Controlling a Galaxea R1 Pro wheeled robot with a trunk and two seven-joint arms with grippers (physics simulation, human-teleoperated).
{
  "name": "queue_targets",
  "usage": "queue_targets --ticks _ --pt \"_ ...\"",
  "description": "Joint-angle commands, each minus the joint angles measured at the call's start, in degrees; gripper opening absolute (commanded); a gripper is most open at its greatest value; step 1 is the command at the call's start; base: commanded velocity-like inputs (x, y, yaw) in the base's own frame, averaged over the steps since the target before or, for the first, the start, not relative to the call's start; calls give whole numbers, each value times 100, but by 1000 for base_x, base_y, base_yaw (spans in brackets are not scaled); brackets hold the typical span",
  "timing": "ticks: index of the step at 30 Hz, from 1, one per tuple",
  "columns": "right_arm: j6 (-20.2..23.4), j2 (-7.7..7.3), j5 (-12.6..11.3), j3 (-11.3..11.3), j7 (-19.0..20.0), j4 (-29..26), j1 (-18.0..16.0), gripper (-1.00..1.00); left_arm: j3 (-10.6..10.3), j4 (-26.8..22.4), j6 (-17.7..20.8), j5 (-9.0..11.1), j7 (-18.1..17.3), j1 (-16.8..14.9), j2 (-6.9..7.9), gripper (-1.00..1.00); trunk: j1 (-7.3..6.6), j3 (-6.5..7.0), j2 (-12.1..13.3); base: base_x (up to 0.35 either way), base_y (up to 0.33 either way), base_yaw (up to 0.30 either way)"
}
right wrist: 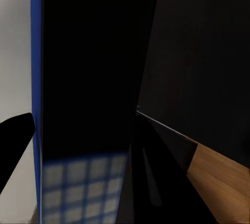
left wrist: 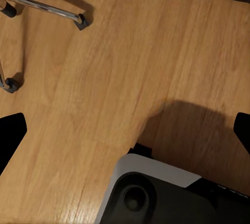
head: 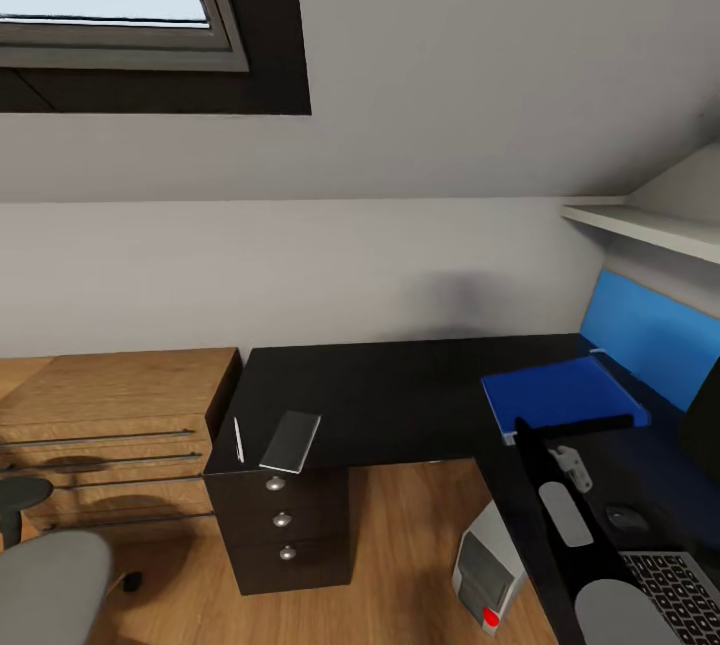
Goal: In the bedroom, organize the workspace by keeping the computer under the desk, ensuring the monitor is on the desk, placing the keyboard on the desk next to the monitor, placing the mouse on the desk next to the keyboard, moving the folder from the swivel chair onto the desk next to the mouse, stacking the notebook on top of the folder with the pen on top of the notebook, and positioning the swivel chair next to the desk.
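Note:
The blue folder (head: 560, 390) lies flat on the black desk (head: 400, 395) in front of the blue back panel. My right gripper (head: 600, 422) has the folder's near edge between its two black fingers, both showing in the right wrist view. The dark notebook (head: 290, 441) and the thin pen (head: 238, 439) rest on the desk's left end above the drawers. The keyboard (head: 675, 590) and mouse (head: 627, 517) sit on the desk at the lower right, beside the monitor (head: 702, 425). Under the desk stands the computer (head: 487, 570). The swivel chair (head: 45, 585) is at the lower left. My left gripper (left wrist: 125, 130) hangs open over the floor.
A light wooden dresser (head: 110, 425) adjoins the desk's left end. A white shelf (head: 640, 223) runs above the back panel under the sloped ceiling. The chair's chrome legs (left wrist: 44, 6) and my own base (left wrist: 156, 193) appear over the plank floor in the left wrist view.

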Motion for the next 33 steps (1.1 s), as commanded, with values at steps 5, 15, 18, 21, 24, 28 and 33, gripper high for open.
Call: queue_targets --ticks 5,15,18,21,24,28,33 --pt "589 -44 -292 -271 12 22 -4 -100 34 2 -26 24 -11 -8 -4 100 4 -13 -13 0 0 0" --pt "995 -395 -788 -426 341 39 -4 -100 48 -92 -26 60 -5 -4 13 100 4 -13 -13 0 0 0" --pt "1000 -427 -813 -428 356 38 -4 -100 54 -136 -26 67 -19 -3 1 100 47 -49 -93 0 0 0" --pt "1007 -433 -818 -429 358 38 -4 -100 53 -143 -26 68 -23 -3 0 100 113 -103 -214 0 0 0" --pt "1010 -435 -819 -429 353 38 -4 -100 57 -146 -26 69 -27 -5 -3 100 179 -157 -334 0 0 0" --pt "1029 -435 -820 -429 352 38 -4 -100 60 -147 -26 69 -28 -6 -4 100 267 -229 -494 0 0 0" --pt "1119 -430 -820 -429 352 39 -4 -100 61 -147 -26 69 -28 -3 -4 100 377 -318 -695 0 0 0"
